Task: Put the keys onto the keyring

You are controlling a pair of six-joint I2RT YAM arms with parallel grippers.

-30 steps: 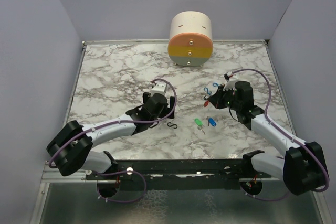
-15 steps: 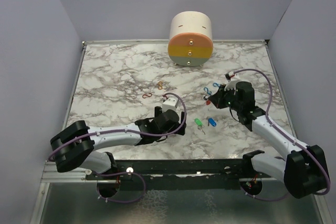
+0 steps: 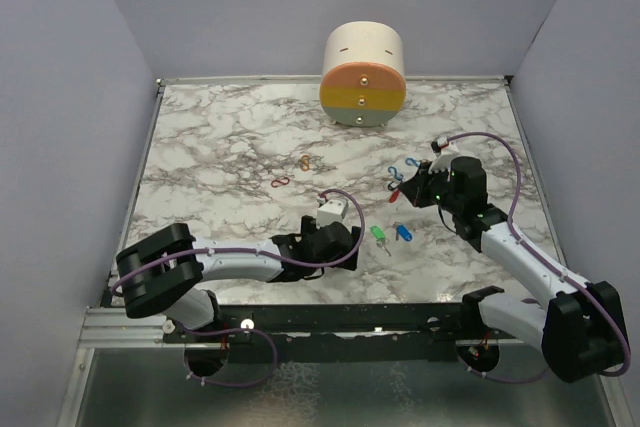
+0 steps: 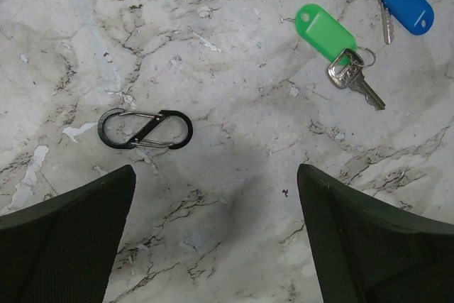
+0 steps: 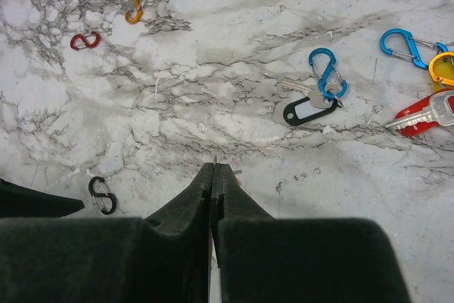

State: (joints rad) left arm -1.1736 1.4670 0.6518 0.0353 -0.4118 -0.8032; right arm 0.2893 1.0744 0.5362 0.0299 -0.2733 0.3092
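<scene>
The green key (image 4: 325, 30) and the blue key (image 4: 405, 2) lie on the marble ahead and to the right of my left gripper (image 4: 215, 175). It is open and hovers low over bare table. A black S-shaped clip (image 4: 145, 129) lies just ahead of its left finger. My right gripper (image 5: 214, 168) is shut, with a thin metal sliver poking out at its tip; what that piece is I cannot tell. To its right lie a black-tagged key (image 5: 305, 110), a red key (image 5: 418, 113) and an orange tag (image 5: 443, 69). From above, the green key (image 3: 378, 233) sits between both grippers.
Two blue carabiners (image 5: 328, 74) lie by the black-tagged key. A red S-clip (image 3: 281, 182) and an orange S-clip (image 3: 306, 162) sit mid-table. A striped cylinder (image 3: 363, 74) stands at the back edge. Grey walls close in both sides.
My left arm has swung toward the near edge and rightward, uncovering the red and orange clips and ending over the black clip. The right gripper has stayed almost still, shut.
</scene>
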